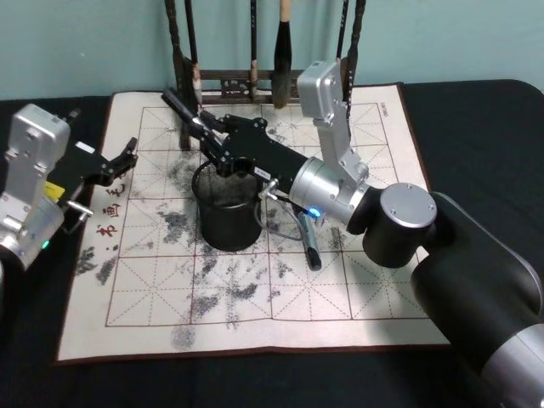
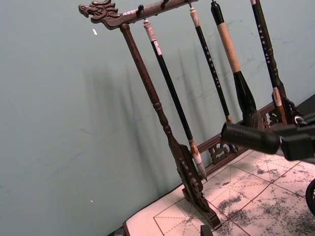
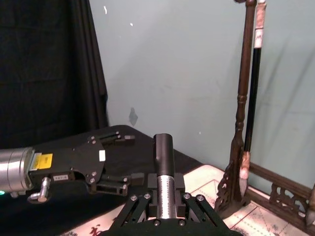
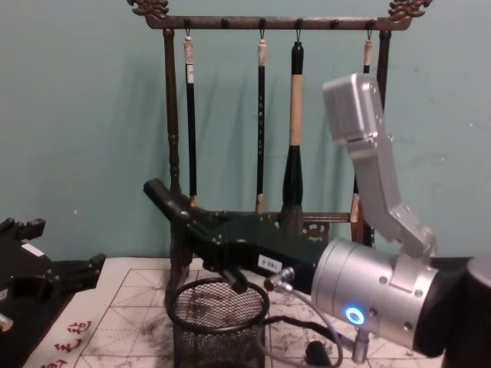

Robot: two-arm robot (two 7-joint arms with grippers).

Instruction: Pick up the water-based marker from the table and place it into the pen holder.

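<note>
My right gripper is shut on a black water-based marker, which sticks out tilted up and toward the rear left, over the far rim of the pen holder. The holder is a round black wire-mesh cup standing on the smudged white calligraphy mat. From the chest, the marker and gripper hang just above the pen holder. The right wrist view has the marker clamped between the fingers. My left gripper rests open at the mat's left edge, apart from everything.
A carved wooden brush rack with hanging brushes stands at the mat's far edge, close behind the marker tip. A dark pen-like object lies on the mat right of the holder. The dark table surrounds the mat.
</note>
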